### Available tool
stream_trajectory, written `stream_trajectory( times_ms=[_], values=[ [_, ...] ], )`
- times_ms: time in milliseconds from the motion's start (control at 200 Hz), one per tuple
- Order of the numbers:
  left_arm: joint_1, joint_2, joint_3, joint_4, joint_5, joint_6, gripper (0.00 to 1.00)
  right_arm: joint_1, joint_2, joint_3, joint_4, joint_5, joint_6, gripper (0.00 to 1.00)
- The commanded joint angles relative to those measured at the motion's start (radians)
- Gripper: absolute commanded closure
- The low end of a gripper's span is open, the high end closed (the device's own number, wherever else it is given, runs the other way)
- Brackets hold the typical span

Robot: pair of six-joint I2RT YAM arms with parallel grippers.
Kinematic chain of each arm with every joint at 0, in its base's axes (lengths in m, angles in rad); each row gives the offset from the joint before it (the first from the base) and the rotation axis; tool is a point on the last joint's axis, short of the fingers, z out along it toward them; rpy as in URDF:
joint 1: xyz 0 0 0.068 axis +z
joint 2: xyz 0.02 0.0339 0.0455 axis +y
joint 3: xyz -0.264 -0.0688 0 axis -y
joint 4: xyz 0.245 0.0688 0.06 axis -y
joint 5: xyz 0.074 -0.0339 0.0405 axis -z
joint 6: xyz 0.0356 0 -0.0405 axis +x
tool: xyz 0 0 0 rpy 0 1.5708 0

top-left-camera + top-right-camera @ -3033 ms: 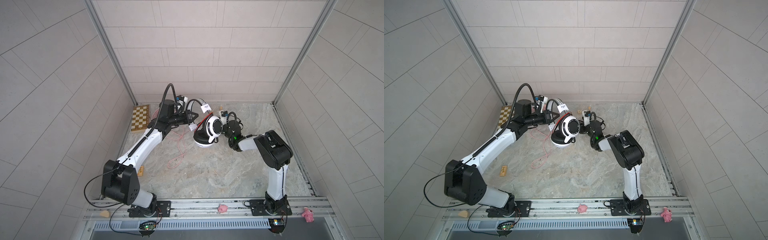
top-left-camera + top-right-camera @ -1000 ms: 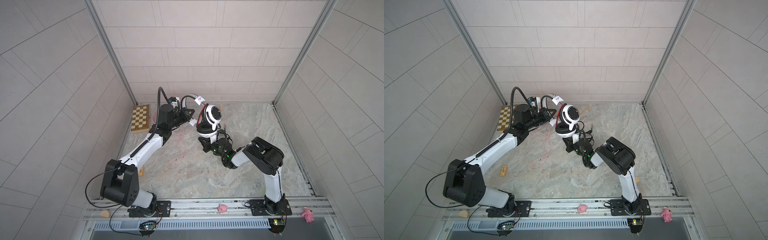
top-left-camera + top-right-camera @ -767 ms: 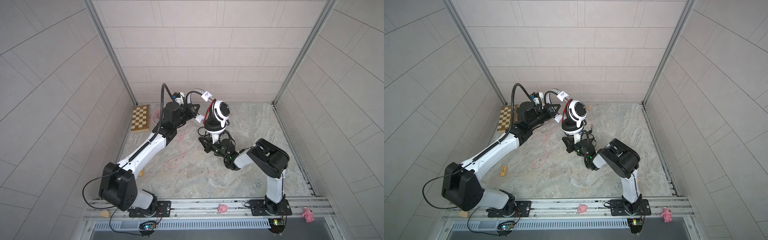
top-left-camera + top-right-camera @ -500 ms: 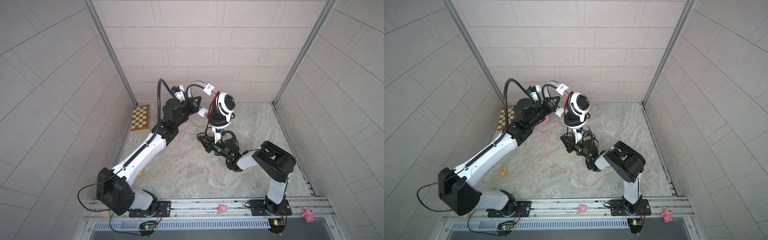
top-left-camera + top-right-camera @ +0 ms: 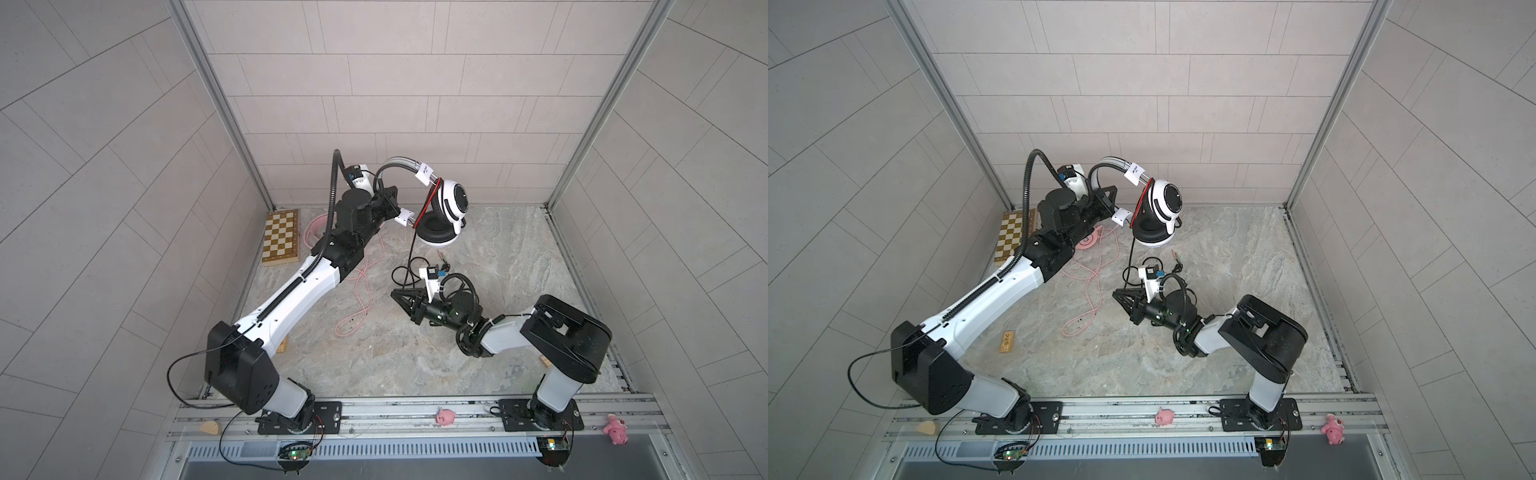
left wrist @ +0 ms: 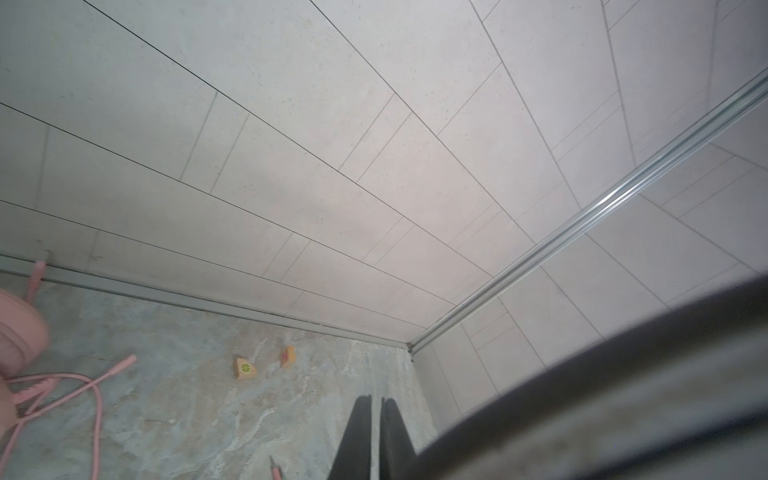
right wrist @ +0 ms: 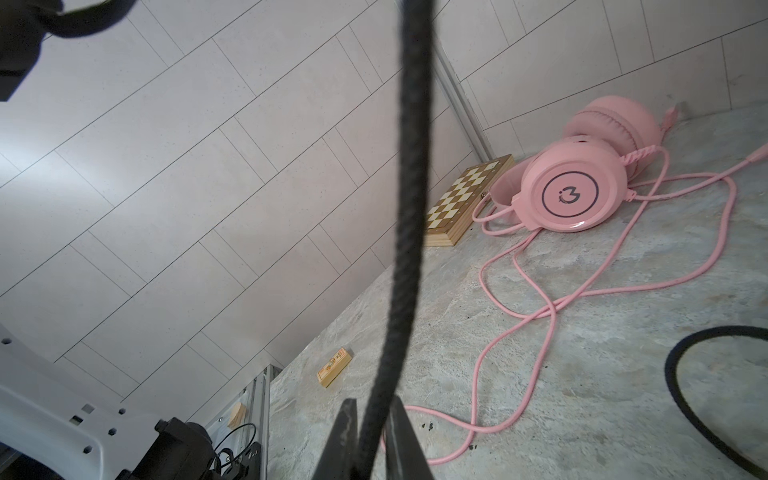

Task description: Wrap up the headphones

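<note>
Pale grey tiled walls (image 5: 374,83) enclose a marbled table (image 5: 498,257) on three sides, metal strips (image 5: 224,108) running up the corners; the light is soft, even.

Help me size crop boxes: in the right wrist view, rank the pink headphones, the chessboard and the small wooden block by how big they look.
1. pink headphones, largest
2. chessboard, clearly smaller
3. wooden block, by far the smallest
No two look alike.

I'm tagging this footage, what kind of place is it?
Likely a robot test cell: arms bolted to a metal rail, tiled walls boxing in a marbled floor, props like a chessboard.
</note>
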Motion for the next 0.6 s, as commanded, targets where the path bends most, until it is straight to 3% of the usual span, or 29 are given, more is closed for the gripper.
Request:
stream_trajectory(
  times_ms=[0, 235, 435, 595],
  values=[
    [-0.004, 0.014, 0.048, 0.043, -0.105, 0.058, 1.0, 0.032, -0.104, -0.028, -0.073, 0.012, -0.052, 0.85],
    [-0.005, 0.057, 0.02, 0.018, -0.199, 0.132, 1.0, 0.117, -0.387, -0.025, -0.446, 0.114, -0.209, 0.86],
    [-0.005, 0.033, -0.025, -0.083, -0.265, 0.214, 1.0, 0.116, -0.657, 0.046, -0.819, 0.25, -0.325, 0.86],
    [-0.004, -0.016, -0.045, -0.192, -0.275, 0.309, 1.0, 0.081, -0.791, 0.165, -1.097, 0.36, -0.41, 0.86]
  ],
)
